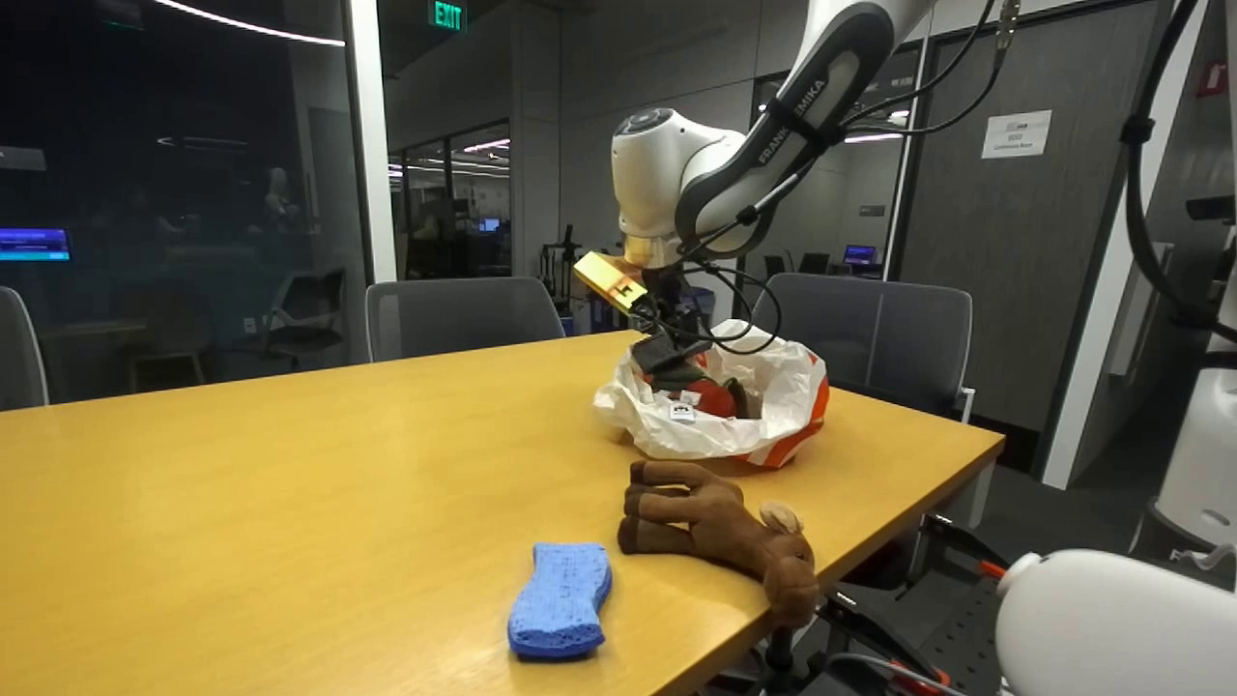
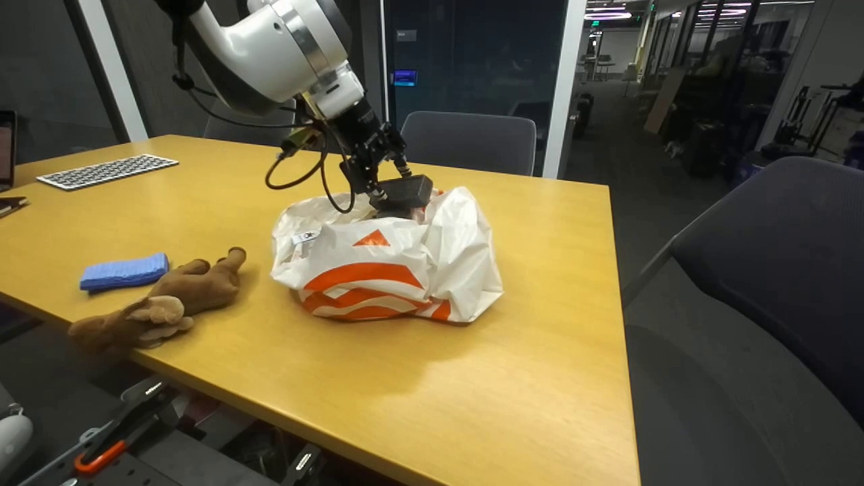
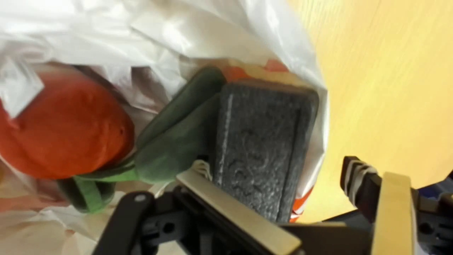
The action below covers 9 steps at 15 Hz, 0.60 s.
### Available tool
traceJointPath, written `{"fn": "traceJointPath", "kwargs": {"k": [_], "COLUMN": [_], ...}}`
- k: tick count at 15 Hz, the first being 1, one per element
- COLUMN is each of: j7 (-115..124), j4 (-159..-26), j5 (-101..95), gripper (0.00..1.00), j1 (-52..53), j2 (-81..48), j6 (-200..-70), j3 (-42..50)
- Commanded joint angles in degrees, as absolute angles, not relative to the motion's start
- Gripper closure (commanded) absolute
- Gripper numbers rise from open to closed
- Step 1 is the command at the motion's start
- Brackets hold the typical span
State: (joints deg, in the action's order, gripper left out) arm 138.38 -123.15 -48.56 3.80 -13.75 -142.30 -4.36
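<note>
My gripper (image 3: 279, 170) is open, its two fingers wide apart. A black block (image 3: 262, 141) with a rough face lies between them at the bag's side; it also shows in both exterior views (image 1: 669, 353) (image 2: 403, 192). The left-hand finger is by the block's edge, over a green plush leaf (image 3: 170, 152); I cannot tell if it touches. The right-hand finger is apart from the block, outside the bag's rim. The white and orange plastic bag (image 1: 647, 435) (image 2: 466, 270) stands open on the table. A red plush thing (image 3: 67, 124) with green parts lies inside it.
A brown plush animal (image 1: 715, 522) lies at the table's edge, its head over the side. A blue sponge (image 1: 560, 599) lies beside it. A keyboard (image 2: 108, 171) and a laptop's edge (image 2: 7, 148) are farther off. Chairs (image 1: 870, 338) (image 2: 472, 142) stand around the table (image 2: 540, 378).
</note>
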Motion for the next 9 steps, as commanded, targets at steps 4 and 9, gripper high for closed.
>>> {"fn": "traceJointPath", "kwargs": {"k": [4,9], "j7": [134.77,116.28], "j4": [-134.47,-135.48], "j5": [-39.2,-21.82], "gripper": [0.0,0.0], "j1": [10.96,14.61], "j2": [0.66,4.69], "j6": [-137.51,-133.5], "j3": [-8.94,-14.03]}}
